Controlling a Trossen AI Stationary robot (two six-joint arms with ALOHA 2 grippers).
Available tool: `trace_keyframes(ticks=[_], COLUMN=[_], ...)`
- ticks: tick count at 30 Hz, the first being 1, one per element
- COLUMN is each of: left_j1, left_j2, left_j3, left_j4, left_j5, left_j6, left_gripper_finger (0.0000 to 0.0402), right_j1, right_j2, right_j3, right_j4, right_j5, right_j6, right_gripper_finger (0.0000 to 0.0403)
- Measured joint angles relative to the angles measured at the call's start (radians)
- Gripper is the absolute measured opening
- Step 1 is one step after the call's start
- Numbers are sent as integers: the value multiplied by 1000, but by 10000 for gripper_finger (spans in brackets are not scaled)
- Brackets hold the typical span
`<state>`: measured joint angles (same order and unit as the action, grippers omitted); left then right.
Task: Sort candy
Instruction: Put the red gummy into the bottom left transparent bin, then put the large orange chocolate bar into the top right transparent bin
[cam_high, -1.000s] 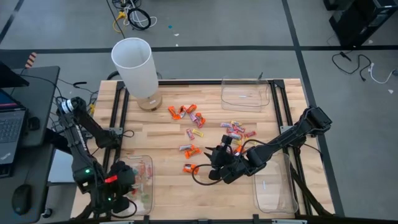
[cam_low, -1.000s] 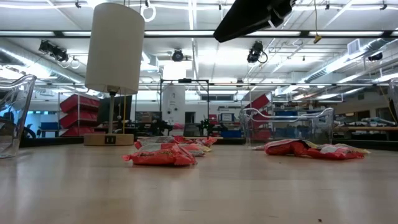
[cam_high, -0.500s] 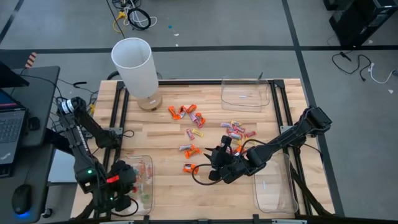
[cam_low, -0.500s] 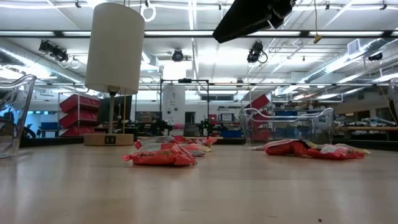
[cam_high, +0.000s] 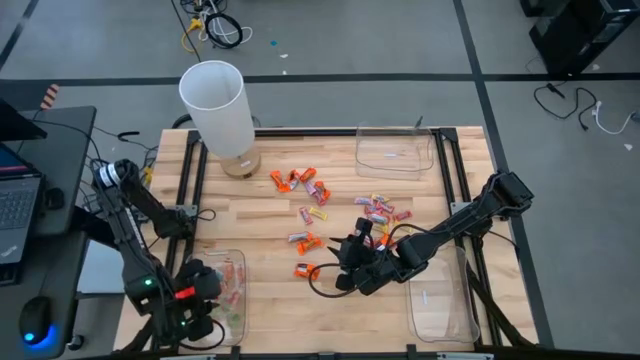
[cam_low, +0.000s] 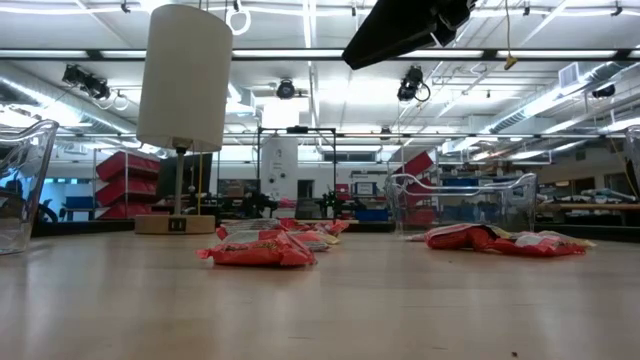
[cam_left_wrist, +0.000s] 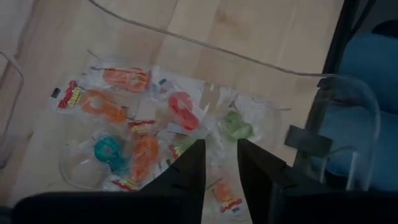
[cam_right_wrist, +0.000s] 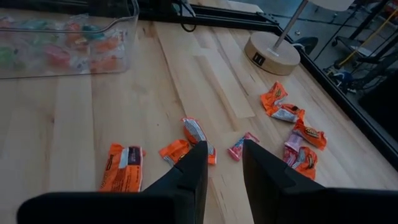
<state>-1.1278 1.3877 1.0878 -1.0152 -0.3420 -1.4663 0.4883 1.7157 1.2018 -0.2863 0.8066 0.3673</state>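
Pale wood table (cam_high: 270, 215), glossy candy (cam_high: 300, 178), clear plastic tray (cam_high: 395, 150)

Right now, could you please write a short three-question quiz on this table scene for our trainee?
1. True or false: the left gripper hangs over a clear tray that already holds candy.
2. What stands at the table's far left corner? A) a white lamp B) a kettle C) a box
3. Fill in: the right gripper is high over loose candy near the table's ____.

Key: 1 true; 2 A; 3 middle. The near right tray and the far tray show no candy.
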Motion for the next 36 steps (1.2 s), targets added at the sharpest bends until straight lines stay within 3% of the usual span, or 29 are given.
trace_keyframes(ticks=[7, 13, 26, 30, 36], left_j1=[0, 2, 2, 2, 2], left_j2=[1, 1, 1, 1, 1], left_j3=[0, 0, 0, 0, 0], left_j4=[0, 2, -1, -2, -1], left_j5=[-6, -128, -308, -323, -357], left_j6=[23, 114, 154, 177, 233], left_gripper_finger=[101, 101, 101, 101, 101], right_j1=[-20, -98, -460, -535, -583], right_j2=[0, 0, -2, -2, -2], right_j3=[0, 13, 97, 69, 28], right_j4=[-20, -126, -924, -1036, -1031], right_j5=[0, -28, -432, -491, -518], right_j6=[31, 97, 552, 600, 540], right_gripper_finger=[85, 83, 83, 85, 87])
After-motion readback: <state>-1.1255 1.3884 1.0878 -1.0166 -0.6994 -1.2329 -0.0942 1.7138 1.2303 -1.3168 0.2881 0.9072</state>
